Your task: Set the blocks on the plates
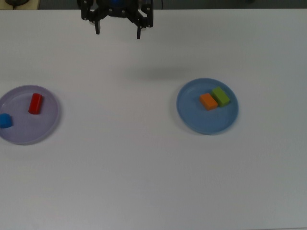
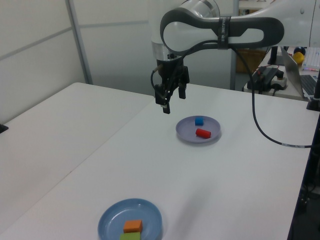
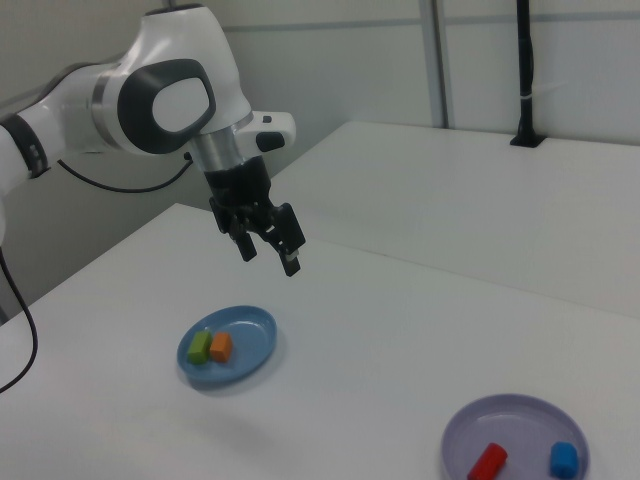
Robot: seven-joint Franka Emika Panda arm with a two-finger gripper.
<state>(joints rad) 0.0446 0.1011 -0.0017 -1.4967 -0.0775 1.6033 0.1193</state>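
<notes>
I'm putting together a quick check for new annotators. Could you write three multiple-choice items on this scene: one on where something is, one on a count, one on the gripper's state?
1. Where is the red block?
A. On the lavender plate with the blue cube
B. On the blue plate
C. On the bare table

2. How many blocks lie on the blue plate?
A. One
B. Two
C. Four

3. What is the gripper's state?
A. Shut on a block
B. Open, resting on a plate
C. Open and empty, above the table

Answers:
1. A: the red block lies on the lavender plate apart from the blue cube.
2. B: the orange block and green block lie side by side on the blue plate.
3. C: the gripper has its fingers spread with nothing between them, raised clear of the table in the left view.
</notes>
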